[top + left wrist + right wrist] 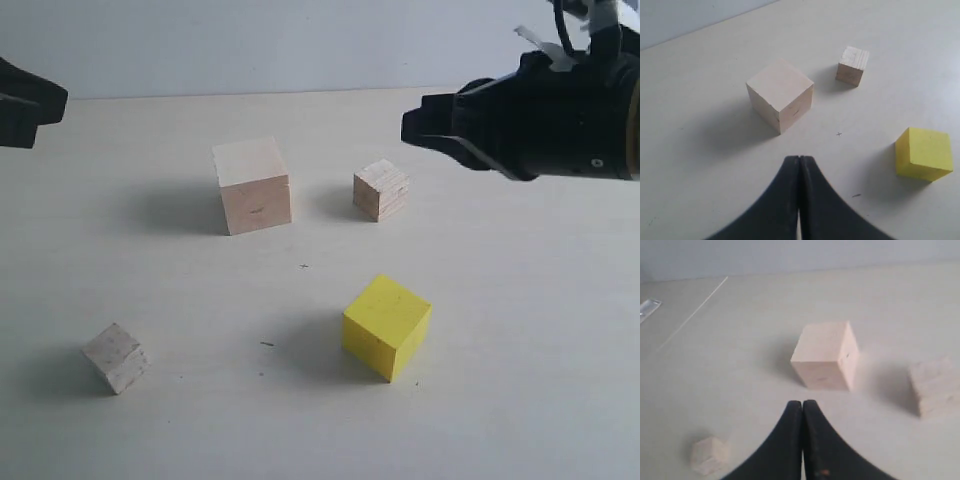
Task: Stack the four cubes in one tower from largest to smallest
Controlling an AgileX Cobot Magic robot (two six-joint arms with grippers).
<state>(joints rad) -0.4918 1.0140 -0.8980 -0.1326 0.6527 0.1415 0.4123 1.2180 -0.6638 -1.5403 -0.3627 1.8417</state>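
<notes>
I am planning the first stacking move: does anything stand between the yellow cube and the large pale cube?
Nothing visible does. Only bare table lies between the yellow cube and the large pale cube; the grainy cube stands off to the side.

Left black gripper (50, 103), exterior view: cut by the left frame edge; only its tip shows.
Right black arm (560, 120), exterior view: runs off the right and top edges.
Layered-grain raw wood cube (937, 386), right wrist view: soft focus, clipped by the frame edge.
Small whitish-grey wood cube (710, 455), right wrist view: blurred, grain unreadable.
Silvery metal piece (647, 307), right wrist view: mostly cut off; unidentifiable.
</notes>
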